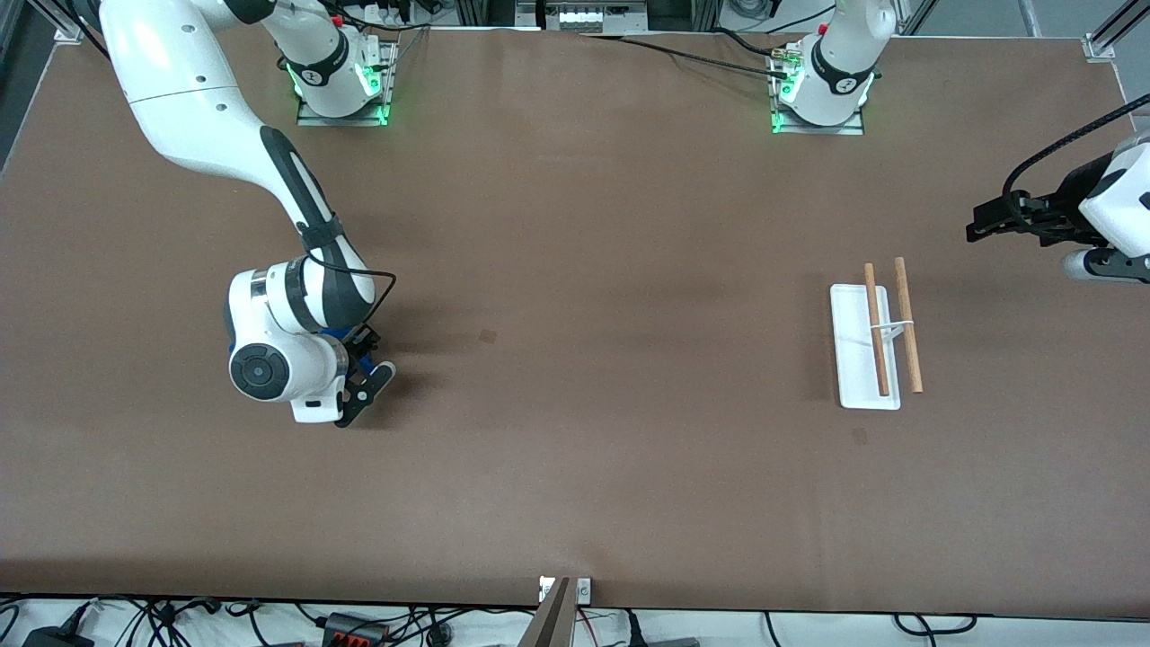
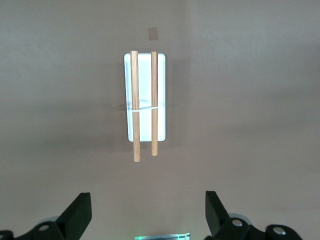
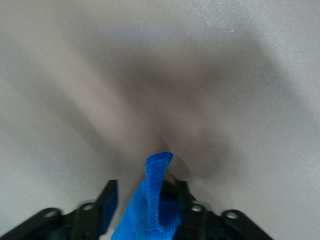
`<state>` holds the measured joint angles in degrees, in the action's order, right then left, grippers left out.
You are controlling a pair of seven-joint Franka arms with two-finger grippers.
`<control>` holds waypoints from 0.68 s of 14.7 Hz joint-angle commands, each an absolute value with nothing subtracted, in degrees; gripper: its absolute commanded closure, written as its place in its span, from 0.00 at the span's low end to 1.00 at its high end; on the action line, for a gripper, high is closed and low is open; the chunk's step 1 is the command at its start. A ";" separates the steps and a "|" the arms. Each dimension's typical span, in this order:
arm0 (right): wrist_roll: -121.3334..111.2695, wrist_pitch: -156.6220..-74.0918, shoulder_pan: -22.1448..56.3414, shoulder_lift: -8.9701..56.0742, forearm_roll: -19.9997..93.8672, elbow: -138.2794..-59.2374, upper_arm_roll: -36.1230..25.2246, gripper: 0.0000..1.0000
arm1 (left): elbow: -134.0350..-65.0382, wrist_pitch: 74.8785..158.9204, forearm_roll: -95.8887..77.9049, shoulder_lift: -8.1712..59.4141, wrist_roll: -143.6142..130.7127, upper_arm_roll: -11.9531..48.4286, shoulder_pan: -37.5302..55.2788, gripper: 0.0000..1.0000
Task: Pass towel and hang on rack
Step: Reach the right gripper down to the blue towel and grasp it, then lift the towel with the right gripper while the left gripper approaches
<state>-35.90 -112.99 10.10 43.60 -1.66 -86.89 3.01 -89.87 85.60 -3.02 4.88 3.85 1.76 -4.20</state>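
Right claw [image 1: 367, 382], low over the worktop [image 1: 575, 503] at the lower left of the front frame, has a blue towel [image 3: 150, 200] standing between its two black fingers [image 3: 107, 200]. In the right wrist view the cloth rises as a fold from between them, and the claw is still closing on the towel, probably just gathering it off the surface; how firm the grip will be I cannot tell. In the front frame only a sliver of blue shows under the wrist, hidden by the arm's own body. Gripping the fold at its upper edge would let the rest hang free, which suits a handover.

Left claw [image 2: 147, 212] waits at the right edge of the front frame, released, its fingers spread wide. Its wrist view looks straight down on the rack [image 1: 876, 337], which seems a sensible station: it is over the place where the towel must end up.

That rack sits toward the left arm's end of the worktop, well apart from the towel, its white base flat and its two wooden rods [image 2: 145, 105] parallel and bare, so hanging is not yet done.

Brown matting covers the worktop, with a few faint marks. Cables and power strips lie along the lower edge of the front frame, and metal framing shows at the top corners.
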 commanded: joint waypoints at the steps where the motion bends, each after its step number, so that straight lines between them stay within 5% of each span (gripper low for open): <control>1: -36.91 -112.41 10.02 44.03 -1.76 -86.66 3.08 0.73 | -88.15 84.64 -3.43 5.63 4.83 1.58 -4.31 0.00; 4: -37.53 -111.97 9.93 43.86 -1.93 -86.57 2.99 1.00 | -88.15 84.64 -3.43 5.63 4.83 1.58 -4.31 0.00; 10: -36.92 -111.36 9.76 36.41 0.86 -83.76 7.19 1.00 | -88.15 84.64 -3.69 5.63 4.83 1.58 -4.31 0.00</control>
<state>-36.57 -112.98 10.01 42.40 -1.15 -83.40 4.02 -89.87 85.60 -3.02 4.91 3.85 1.76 -4.20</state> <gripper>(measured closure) 0.978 0.000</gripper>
